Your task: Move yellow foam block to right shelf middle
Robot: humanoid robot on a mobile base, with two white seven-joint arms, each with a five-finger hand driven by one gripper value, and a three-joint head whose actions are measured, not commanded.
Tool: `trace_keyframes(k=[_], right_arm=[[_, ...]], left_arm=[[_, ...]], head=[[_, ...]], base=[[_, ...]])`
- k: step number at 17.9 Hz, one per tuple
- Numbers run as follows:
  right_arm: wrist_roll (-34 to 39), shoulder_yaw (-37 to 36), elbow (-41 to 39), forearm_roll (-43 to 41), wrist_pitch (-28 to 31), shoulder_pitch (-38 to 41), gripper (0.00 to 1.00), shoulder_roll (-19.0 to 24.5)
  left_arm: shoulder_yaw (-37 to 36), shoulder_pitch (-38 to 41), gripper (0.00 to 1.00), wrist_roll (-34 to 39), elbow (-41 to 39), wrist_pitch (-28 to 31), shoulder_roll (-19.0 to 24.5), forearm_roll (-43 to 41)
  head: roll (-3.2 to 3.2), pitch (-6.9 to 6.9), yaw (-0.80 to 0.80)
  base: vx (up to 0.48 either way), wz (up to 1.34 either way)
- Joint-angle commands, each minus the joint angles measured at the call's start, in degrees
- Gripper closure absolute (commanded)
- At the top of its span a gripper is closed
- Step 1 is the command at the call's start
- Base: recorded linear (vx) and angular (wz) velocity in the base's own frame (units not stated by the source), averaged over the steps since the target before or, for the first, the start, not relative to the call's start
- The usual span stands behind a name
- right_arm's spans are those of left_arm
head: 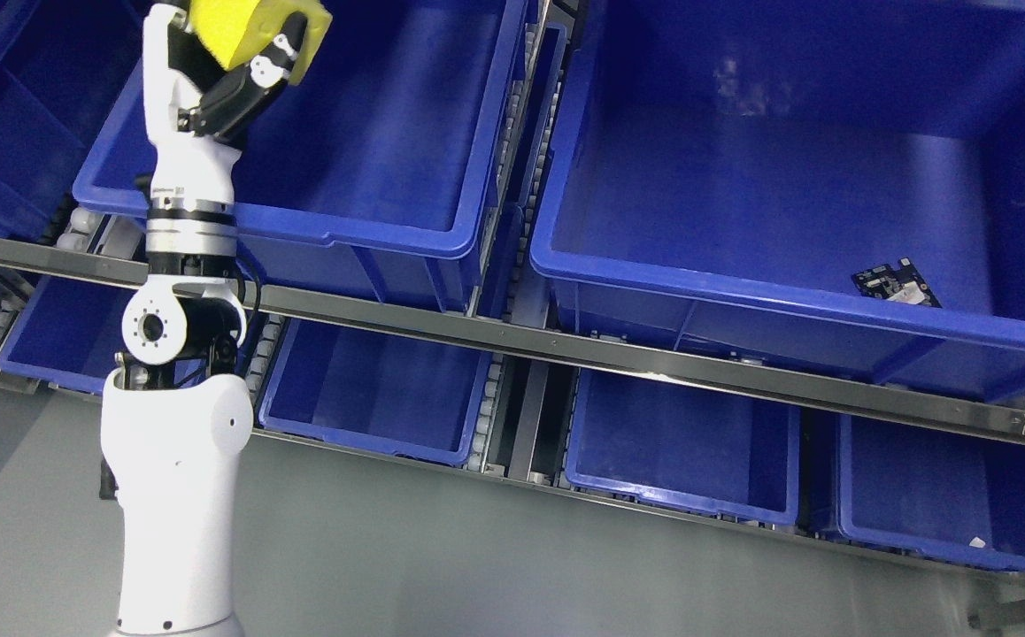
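Left hand [238, 62] is raised at the top left of the view, fingers clamped on the yellow foam block [247, 26]. The block is held above the left bin [371, 221] on the middle shelf, near that bin's left wall; its top is cut off by the frame edge, so its long axis cannot be judged. The right arm is not in view. The right bin [743, 292] on the same shelf lies well apart to the right, across the roller divider [521, 177]. It holds one small circuit board [897, 283] near its front rim. In my judgement the carry is under way: the coming move is the block's release into the left bin
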Motion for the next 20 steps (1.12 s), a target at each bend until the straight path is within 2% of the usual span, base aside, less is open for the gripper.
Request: trace_keyframes(k=[1,3,4,5,6,7,10,12,14,17,20], right_arm=[[0.0,0.0,-1.0,0.0,0.0,-0.1,0.00,-1.0],[0.0,0.0,-1.0,0.0,0.0,-0.1,0.00,-1.0],[0.0,0.0,-1.0,0.0,0.0,-0.1,0.00,-1.0],[0.0,0.0,-1.0,0.0,0.0,-0.1,0.00,-1.0],[0.0,0.0,-1.0,0.0,0.0,-0.1,0.00,-1.0],[0.0,0.0,-1.0,0.0,0.0,-0.1,0.00,-1.0],[0.0,0.0,-1.0,0.0,0.0,-0.1,0.00,-1.0],[0.0,0.0,-1.0,0.0,0.0,-0.1,0.00,-1.0],[0.0,0.0,-1.0,0.0,0.0,-0.1,0.00,-1.0],[0.0,0.0,-1.0,0.0,0.0,-0.2,0.00,-1.0],[0.0,0.0,-1.0,0.0,0.0,-0.1,0.00,-1.0]], left_arm=[[-5.3,-8.6,0.79,0.1,6.1,13.3,1.0,-2.9],[-5.2,-10.9,0.70,0.5,9.8,17.4,1.0,-5.4],[-5.2,-12.3,0.52,0.6,12.2,20.6,1.0,-6.6],[-5.4,-13.8,0.24,0.6,13.9,24.8,1.0,-7.8],[-5.4,-14.8,0.07,0.6,14.8,28.2,1.0,-8.5],[-5.2,-14.9,0.00,0.6,14.7,30.5,1.0,-8.8],[-5.2,-15.6,0.00,0.5,14.0,30.3,1.0,-8.8],[-4.5,-18.8,0.00,-0.1,13.4,30.2,1.0,-8.6],[-3.9,-17.7,0.00,-0.8,10.1,27.2,1.0,-8.7],[-4.1,-14.5,0.00,-0.9,4.8,19.7,1.0,-8.7],[-3.9,-11.9,0.00,-0.3,-2.3,18.6,1.0,-8.6]], head=[[0.00,0.00,0.00],[0.00,0.00,0.00],[0.00,0.00,0.00],[0.00,0.00,0.00],[0.00,0.00,0.00],[0.00,0.00,0.00],[0.00,0.00,0.00],[0.00,0.00,0.00],[0.00,0.00,0.00],[0.00,0.00,0.00],[0.00,0.00,0.00]], base=[[0.048,-0.08],[0.040,-0.06],[0.033,-0.04],[0.021,0.00],[0.021,0.00],[0.000,0.00],[0.000,0.00],[0.000,0.00],[0.000,0.00],[0.000,0.00],[0.000,0.00]])
